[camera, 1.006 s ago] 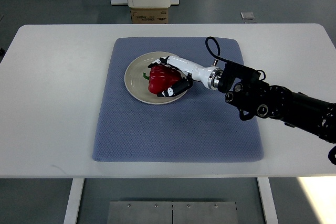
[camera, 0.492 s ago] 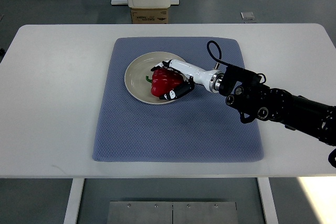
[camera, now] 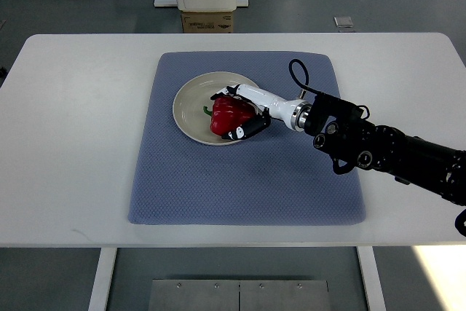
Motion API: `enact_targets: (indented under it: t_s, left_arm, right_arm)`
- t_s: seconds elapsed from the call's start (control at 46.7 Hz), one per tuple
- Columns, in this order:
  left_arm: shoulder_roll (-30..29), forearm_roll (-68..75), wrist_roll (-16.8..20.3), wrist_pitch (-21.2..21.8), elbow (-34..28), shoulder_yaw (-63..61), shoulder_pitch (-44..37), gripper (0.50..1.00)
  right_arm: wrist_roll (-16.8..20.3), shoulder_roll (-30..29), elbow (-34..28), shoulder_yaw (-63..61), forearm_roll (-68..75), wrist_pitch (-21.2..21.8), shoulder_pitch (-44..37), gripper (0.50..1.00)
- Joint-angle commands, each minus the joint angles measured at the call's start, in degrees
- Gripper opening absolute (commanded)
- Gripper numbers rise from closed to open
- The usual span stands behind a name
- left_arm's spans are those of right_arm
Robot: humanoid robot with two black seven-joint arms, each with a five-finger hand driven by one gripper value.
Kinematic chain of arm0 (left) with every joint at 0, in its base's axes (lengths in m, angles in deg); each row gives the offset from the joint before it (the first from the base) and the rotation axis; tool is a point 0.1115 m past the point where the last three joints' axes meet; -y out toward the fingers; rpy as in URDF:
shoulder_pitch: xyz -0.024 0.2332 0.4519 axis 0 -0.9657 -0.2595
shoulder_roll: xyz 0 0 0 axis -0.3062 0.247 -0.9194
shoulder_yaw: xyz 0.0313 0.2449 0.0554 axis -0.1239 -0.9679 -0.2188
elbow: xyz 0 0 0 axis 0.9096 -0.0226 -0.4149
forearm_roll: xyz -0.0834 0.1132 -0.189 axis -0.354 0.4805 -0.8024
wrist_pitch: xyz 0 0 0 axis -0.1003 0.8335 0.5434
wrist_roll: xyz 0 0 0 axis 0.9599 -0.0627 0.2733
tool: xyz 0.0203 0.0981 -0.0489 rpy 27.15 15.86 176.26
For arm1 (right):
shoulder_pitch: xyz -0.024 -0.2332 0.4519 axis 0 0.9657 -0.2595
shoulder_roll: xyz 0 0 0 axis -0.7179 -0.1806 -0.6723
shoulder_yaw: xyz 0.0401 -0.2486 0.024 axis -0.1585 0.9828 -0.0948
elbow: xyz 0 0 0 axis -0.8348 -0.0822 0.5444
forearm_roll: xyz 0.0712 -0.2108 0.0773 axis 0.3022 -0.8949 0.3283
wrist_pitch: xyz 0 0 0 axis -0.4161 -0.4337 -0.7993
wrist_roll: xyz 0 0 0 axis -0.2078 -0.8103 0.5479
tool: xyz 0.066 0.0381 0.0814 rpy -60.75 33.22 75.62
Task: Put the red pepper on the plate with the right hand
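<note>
Red pepper (camera: 227,112): lies on the right half of the plate (camera: 191,103), green stem pointing left.
Right hand (camera: 246,111): white fingers curled around the pepper from its right side, gripping it.
Right arm (camera: 386,152): black, comes in from the right over the mat.
Mat (camera: 244,172): blue, under the plate, on the white table (camera: 73,136).
Far side: a cardboard box (camera: 207,21) on the floor behind the table.

The pepper (camera: 230,112) near frame centre is glossy red with a dark green stem. It sits on a cream plate (camera: 191,104), on a blue-grey mat (camera: 218,180) with a fine dotted weave. The table (camera: 73,136) is plain white. The right hand (camera: 244,111) is white with black fingertips; its arm, lower right, is black.
</note>
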Motion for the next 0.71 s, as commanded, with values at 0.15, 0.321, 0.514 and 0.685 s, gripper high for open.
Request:
enact_targets:
  t_s: [0.15, 0.321, 0.514, 0.685]
  left_arm:
    - [0.00, -0.09, 0.03, 0.00, 0.00, 0.00, 0.00, 1.000]
    - [0.00, 0.00, 0.03, 0.00, 0.00, 0.00, 0.00, 1.000]
    - [0.00, 0.00, 0.03, 0.00, 0.00, 0.00, 0.00, 1.000]
    - [0.00, 0.00, -0.06, 0.00, 0.00, 0.00, 0.00, 1.000]
  right_arm:
    - [0.00, 0.00, -0.05, -0.22, 0.36, -0.09, -0.08, 0.943]
    - [0.00, 0.00, -0.05, -0.31, 0.36, -0.09, -0.17, 0.989]
    - [0.00, 0.00, 0.04, -2.50, 0.36, -0.09, -0.44, 0.998]
    - [0.00, 0.00, 0.04, -4.87, 0.45, -0.09, -0.87, 1.000]
